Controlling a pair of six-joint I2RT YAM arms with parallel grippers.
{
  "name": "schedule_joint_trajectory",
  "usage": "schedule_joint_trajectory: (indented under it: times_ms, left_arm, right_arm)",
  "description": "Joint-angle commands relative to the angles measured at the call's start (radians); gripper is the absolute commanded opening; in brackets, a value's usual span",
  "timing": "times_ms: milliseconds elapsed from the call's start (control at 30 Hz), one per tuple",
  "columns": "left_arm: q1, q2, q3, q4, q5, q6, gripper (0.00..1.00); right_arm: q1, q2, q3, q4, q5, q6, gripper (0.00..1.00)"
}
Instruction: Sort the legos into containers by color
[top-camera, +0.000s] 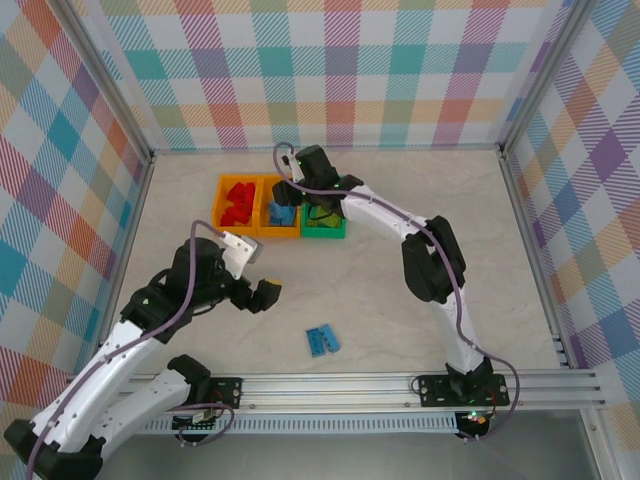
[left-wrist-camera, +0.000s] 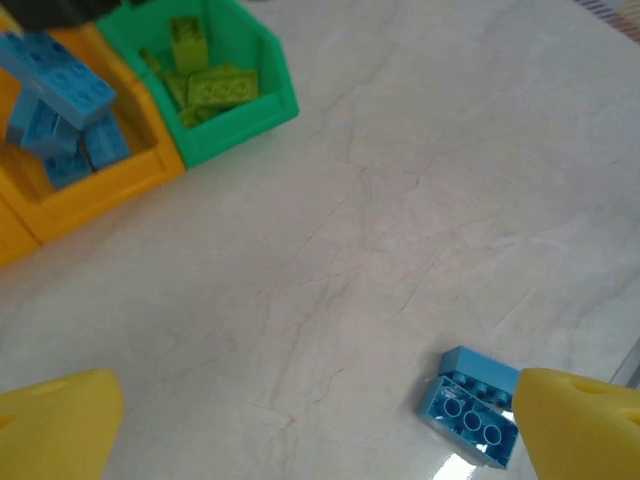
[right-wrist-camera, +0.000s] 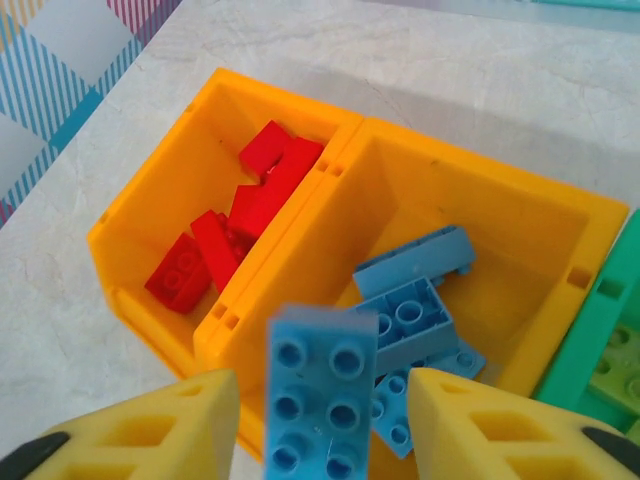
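Over orange bin (right-wrist-camera: 520, 240): right gripper (right-wrist-camera: 322, 420) open, blue brick (right-wrist-camera: 320, 365) maybe dropping. Left gripper (left-wrist-camera: 315, 400) open. More blue bricks (top-camera: 322, 340) on table (top-camera: 384, 275).

Three bins (top-camera: 221, 205) stand in a row behind the loose bricks (top-camera: 323, 340) (two, perhaps touching).

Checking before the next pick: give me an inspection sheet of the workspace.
Surface: pale marbled table, no spills seen.
Job's things: red legos in left orange bin; blue legos in middle orange bin; lime legos in green bin; loose blue lego on the table.
Clutter: nothing seen.
Grippers: left gripper open, empty, beside the loose lego; right gripper open above middle bin, blue brick between its fingers, gaps both sides.
Cables: cables follow both arms, no snag seen.
Surroundings: plaid walls, metal rail at front.
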Motion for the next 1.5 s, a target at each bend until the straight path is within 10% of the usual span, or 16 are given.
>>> schedule_joint_trajectory:
  times_ms: [0, 267, 467, 867, 1467]
  left_arm:
    - [0.003, 0.024, 0.015, -0.036, -0.092, -0.317, 1.00]
    - [-0.007, 0.015, -0.114, 0.028, -0.161, -0.935, 0.83]
    - [-0.164, 0.064, -0.205, 0.107, -0.161, -1.146, 0.79]
    - [-0.567, 0.534, -0.102, 0.199, -0.105, -0.965, 0.72]
    - [-0.577, 0.697, -0.127, 0.211, -0.145, -0.948, 0.48]
  right_arm:
    - [-0.006, -0.015, 0.063, -0.072, -0.030, -0.039, 0.52]
    - [-0.012, -0.322, -0.184, -0.160, -0.058, -0.096, 0.61]
    - [-0.013, -0.719, -0.501, -0.330, -0.209, -0.117, 0.77]
    - [-0.013, -1.264, -0.924, -0.517, -0.144, 0.059, 1.00]
    - [-0.012, -1.202, -0.903, -0.503, -0.125, 0.047, 1.00]
